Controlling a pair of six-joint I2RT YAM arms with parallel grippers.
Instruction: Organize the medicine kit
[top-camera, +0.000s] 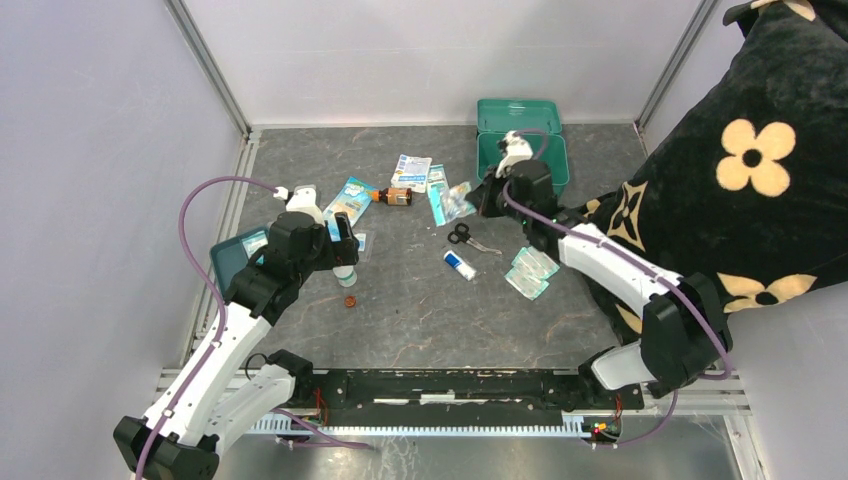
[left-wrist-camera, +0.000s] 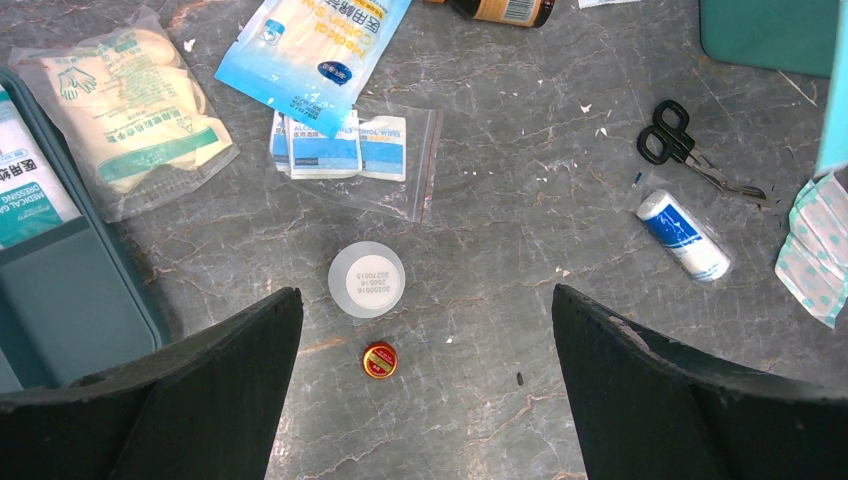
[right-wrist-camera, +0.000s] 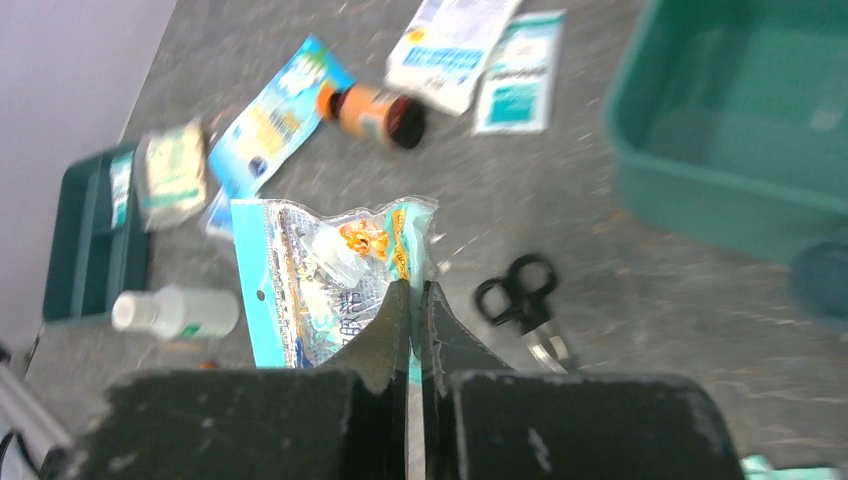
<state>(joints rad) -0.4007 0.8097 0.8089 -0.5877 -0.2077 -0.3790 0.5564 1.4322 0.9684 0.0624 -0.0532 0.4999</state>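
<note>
The medicine kit is a teal box at the back of the table with its lid open; its wall also shows in the right wrist view. My right gripper is shut on the edge of a clear packet with a teal border, just left of the kit. My left gripper is open over the table. A white bottle stands upright between and beyond its fingers, with a small red tin beside it. Neither touches the fingers.
A flat teal tray lies at the left. Loose on the table are a glove packet, a blue packet, a bag of wipes, scissors, a bandage roll, plasters and a brown bottle.
</note>
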